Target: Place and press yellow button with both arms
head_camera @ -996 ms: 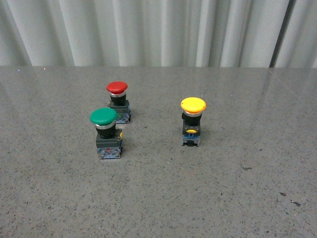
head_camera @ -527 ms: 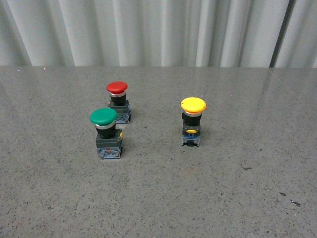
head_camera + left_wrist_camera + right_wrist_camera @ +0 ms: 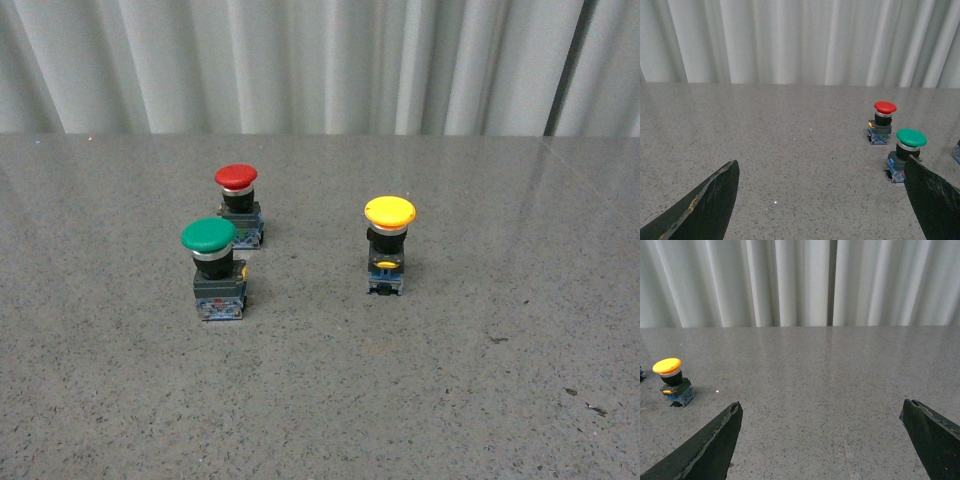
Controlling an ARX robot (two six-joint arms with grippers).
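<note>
The yellow button [image 3: 389, 245] stands upright on the grey speckled table, right of centre in the front view, with a yellow cap, black body and blue base. The right wrist view shows the yellow button [image 3: 672, 380] at its edge, well off to the side of my open right gripper [image 3: 820, 412], whose fingers have only bare table between them. My left gripper [image 3: 822, 167] is open too, with nothing between its fingers. Neither arm shows in the front view.
A green-capped button [image 3: 214, 266] and a red-capped button [image 3: 239, 203] stand close together left of the yellow one. In the left wrist view the green-capped button [image 3: 906, 153] sits just beyond one finger [image 3: 935, 197]. A pale curtain hangs behind the table [image 3: 320, 400].
</note>
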